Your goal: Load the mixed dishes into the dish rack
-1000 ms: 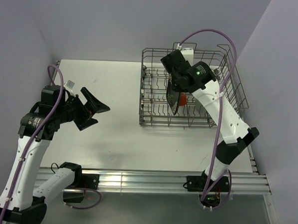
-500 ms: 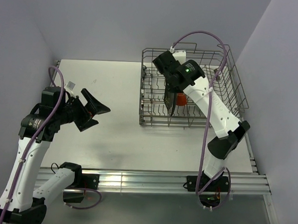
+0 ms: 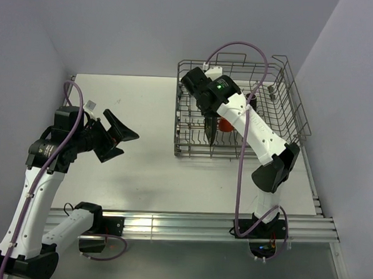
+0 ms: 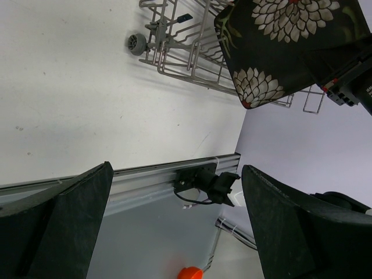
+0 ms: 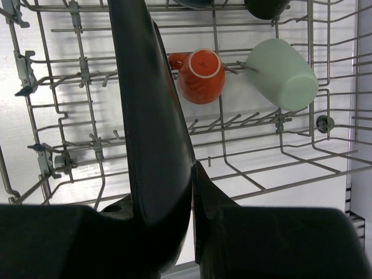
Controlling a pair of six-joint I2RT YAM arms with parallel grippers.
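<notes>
The dark square plate (image 5: 152, 116) with pale flower pattern (image 4: 285, 40) hangs on edge above the tines of the grey wire dish rack (image 3: 287, 129), over its front left part. My right gripper (image 3: 207, 109) is shut on the plate's rim; one fingertip (image 5: 200, 180) presses its right face. Inside the rack lie the small orange cup (image 5: 197, 75) and the pale green cup (image 5: 285, 72), and a dark rounded dish (image 5: 264, 7) shows at the far edge. My left gripper (image 3: 115, 134) hovers open over the table's left side, with nothing between its fingers (image 4: 64, 221).
The rack (image 4: 186, 49) fills the table's right rear, its raised wire handles (image 3: 281, 63) near the right wall. The white table (image 3: 141, 162) ends at an aluminium rail (image 3: 188, 224) by the arm bases. Purple-grey walls close in on the left, back and right.
My right arm has moved slightly left over the rack, lowering the plate toward the front left rows. The left arm has barely moved.
</notes>
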